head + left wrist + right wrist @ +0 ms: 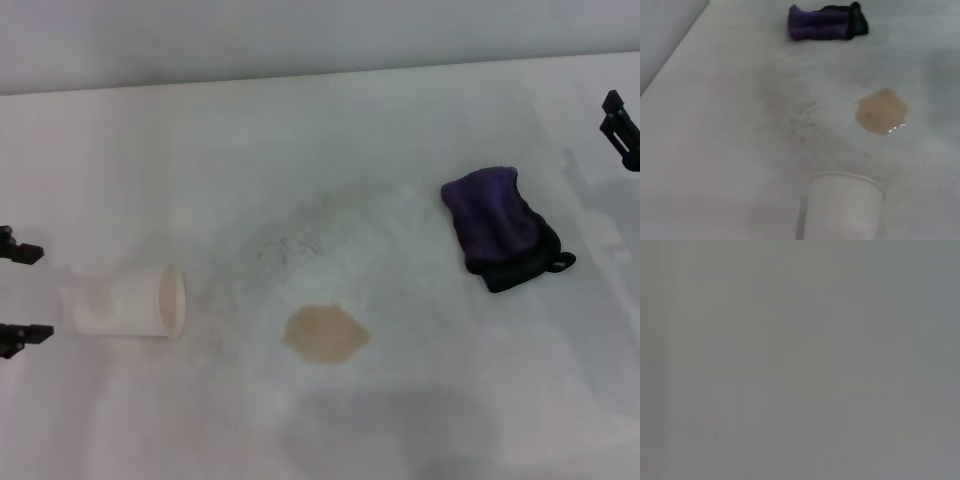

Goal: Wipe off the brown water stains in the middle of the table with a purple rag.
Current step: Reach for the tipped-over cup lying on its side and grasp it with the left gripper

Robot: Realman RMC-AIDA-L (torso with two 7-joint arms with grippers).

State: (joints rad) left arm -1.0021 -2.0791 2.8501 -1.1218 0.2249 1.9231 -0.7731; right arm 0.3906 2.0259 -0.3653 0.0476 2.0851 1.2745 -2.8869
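Observation:
The brown water stains form one small tan puddle in the middle of the white table. In the left wrist view the brown water stains glisten at one edge. The purple rag lies bunched at the right, its black part toward the front; the same purple rag shows far off in the left wrist view. My left gripper is at the left edge, open, its fingertips just short of a cup's base. My right gripper hangs at the far right edge, beyond the rag and apart from it.
A white paper cup lies on its side at the left, mouth toward the stain; the left wrist view shows that cup close up. Faint grey smudges mark the table behind the stain. The right wrist view is plain grey.

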